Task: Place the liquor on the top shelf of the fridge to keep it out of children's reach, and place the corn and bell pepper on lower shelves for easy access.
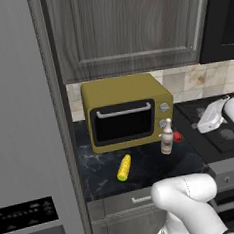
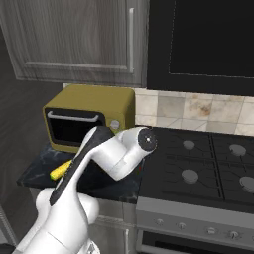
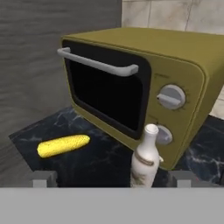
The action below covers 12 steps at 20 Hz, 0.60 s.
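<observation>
Clutter on the dark marbled counter (image 1: 101,170) comes first: one mustard-yellow toaster oven (image 1: 126,110) with a black glass door, a grey bar handle and two round grey knobs sits at the back, against the beige tiled wall (image 1: 201,79). Dark wood-grain cabinets (image 1: 126,28) hang above it, and a black gas stove (image 2: 208,168) adjoins the counter on the far side from the tall plain grey fridge (image 1: 19,122), whose doors are closed, its black dispenser panel cut off at the frame's left edge.

One small clear-whitish liquor bottle (image 3: 145,159) with a pale neck and brownish band stands upright just in front of the oven's lower knob, right ahead of my pincer (image 3: 113,179). One yellow corn cob (image 1: 124,167) lies flat on the counter, apart from the bottle, nearer the fridge. One small red bell pepper (image 1: 177,137) peeks out just behind the bottle in the left base view; most of it is visible.

My pincer is spread wide and grasps nothing; its two fingertips (image 3: 43,179) show at the bottom of the hand view, the bottle between them but untouched. In the right base view my own white arm (image 2: 109,158) blocks the bottle, leaving part of the corn visible.
</observation>
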Available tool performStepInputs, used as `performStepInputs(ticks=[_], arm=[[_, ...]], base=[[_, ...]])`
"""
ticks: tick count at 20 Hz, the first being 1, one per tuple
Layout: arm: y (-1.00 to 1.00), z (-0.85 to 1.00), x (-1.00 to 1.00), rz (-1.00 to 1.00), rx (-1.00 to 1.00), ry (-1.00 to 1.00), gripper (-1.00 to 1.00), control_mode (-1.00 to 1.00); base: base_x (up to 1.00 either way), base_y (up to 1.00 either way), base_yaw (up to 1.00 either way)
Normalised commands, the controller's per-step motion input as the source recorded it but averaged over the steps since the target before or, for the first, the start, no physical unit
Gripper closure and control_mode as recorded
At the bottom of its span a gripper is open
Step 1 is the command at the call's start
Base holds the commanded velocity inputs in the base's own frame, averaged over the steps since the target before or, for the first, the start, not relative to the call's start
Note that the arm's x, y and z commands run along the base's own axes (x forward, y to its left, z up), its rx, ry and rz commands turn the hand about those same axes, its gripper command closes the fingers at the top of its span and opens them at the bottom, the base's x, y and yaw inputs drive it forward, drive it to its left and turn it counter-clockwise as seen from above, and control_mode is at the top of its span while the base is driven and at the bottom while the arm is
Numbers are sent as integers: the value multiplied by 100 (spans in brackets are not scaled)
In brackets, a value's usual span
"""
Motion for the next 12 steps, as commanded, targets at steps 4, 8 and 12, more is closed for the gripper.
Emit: performStepInputs(ticks=[4, 8, 12], arm=[[-29, -5, 5, 0, 27, -20, -100, -100], [-6, -15, 0, 3, 21, -23, -100, -100], [0, -15, 0, 6, 11, -18, -100, -100]], base=[[0, 0, 0], [0, 0, 0], [0, 0, 0]])
